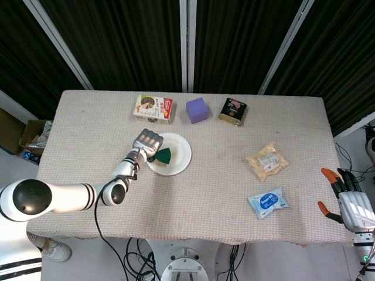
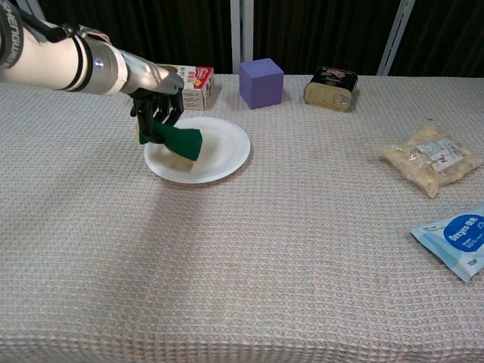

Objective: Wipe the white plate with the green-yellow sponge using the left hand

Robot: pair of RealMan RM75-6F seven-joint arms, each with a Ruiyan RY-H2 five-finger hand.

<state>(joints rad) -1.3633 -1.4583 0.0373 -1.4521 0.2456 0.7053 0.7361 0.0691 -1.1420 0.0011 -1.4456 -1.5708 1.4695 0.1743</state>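
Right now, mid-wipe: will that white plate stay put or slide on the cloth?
Likely slides: the white plate looks thin and light, and nothing braces it, the right hand sitting off the table's edge. The left hand pushes the sponge near the rim, so it may also tip.
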